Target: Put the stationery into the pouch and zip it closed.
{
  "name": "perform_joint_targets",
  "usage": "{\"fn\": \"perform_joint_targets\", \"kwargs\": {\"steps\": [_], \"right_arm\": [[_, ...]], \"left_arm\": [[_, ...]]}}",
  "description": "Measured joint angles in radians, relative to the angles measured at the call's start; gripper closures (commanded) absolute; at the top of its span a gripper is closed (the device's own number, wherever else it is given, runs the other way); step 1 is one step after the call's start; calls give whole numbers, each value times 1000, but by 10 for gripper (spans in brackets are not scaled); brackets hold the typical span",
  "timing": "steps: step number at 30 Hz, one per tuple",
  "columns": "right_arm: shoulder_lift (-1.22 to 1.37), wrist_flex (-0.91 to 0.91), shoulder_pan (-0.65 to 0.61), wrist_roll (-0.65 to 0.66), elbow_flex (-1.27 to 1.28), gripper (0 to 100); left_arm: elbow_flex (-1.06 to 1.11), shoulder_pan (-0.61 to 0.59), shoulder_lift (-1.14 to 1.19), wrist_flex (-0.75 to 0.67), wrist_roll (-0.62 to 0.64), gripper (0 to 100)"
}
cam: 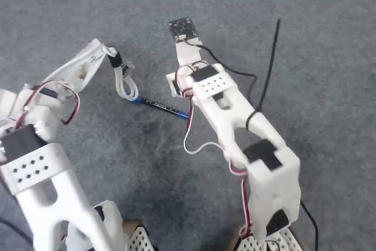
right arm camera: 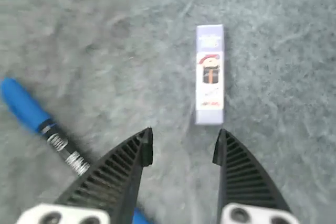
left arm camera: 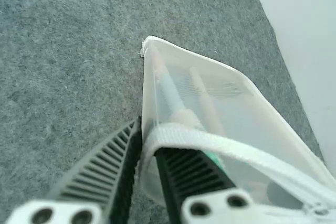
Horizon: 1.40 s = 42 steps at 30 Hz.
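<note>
Open, empty right claw [right arm camera: 183,148] hung short of the box [right arm camera: 210,74]: closing might miss it; left claw [left arm camera: 148,148] pinched the pouch [left arm camera: 220,103]

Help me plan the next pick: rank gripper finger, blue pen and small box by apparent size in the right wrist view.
Largest: gripper finger, though closeness to the camera inflates it.
Then blue pen and small box, about alike; the pen runs behind the finger.
</note>
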Motion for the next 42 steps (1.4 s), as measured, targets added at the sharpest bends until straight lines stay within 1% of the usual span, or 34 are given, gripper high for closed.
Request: {"fn": "perform_joint_targets", "kwargs": {"steps": [5, 11, 13, 15, 16, 18, 20, 24, 28, 39, 40, 42], "right_arm": [[150, 0, 32, 0, -135, 822], [281, 0, 35, 8, -250, 830], [299, 0, 35, 25, -267, 890], [310, 0, 37, 54, -275, 984], [315, 0, 40, 68, -278, 998], [318, 0, 46, 92, -279, 969], [318, 0, 54, 112, -282, 992], [319, 32, 63, 118, -298, 992], [321, 155, 61, 121, -364, 993], [322, 615, 55, 121, -641, 991], [322, 652, 55, 121, -661, 987], [322, 713, 55, 123, -694, 943]], "left_arm": [[0, 0, 0, 0, 0, 990], [0, 0, 0, 0, 0, 990], [0, 0, 0, 0, 0, 990], [0, 0, 0, 0, 0, 990], [0, 0, 0, 0, 0, 990], [0, 0, 0, 0, 0, 990], [0, 0, 0, 0, 0, 990], [0, 0, 0, 0, 0, 990], [0, 0, 0, 0, 0, 990], [0, 0, 0, 0, 0, 990], [0, 0, 0, 0, 0, 990], [0, 0, 0, 0, 0, 990]]}}
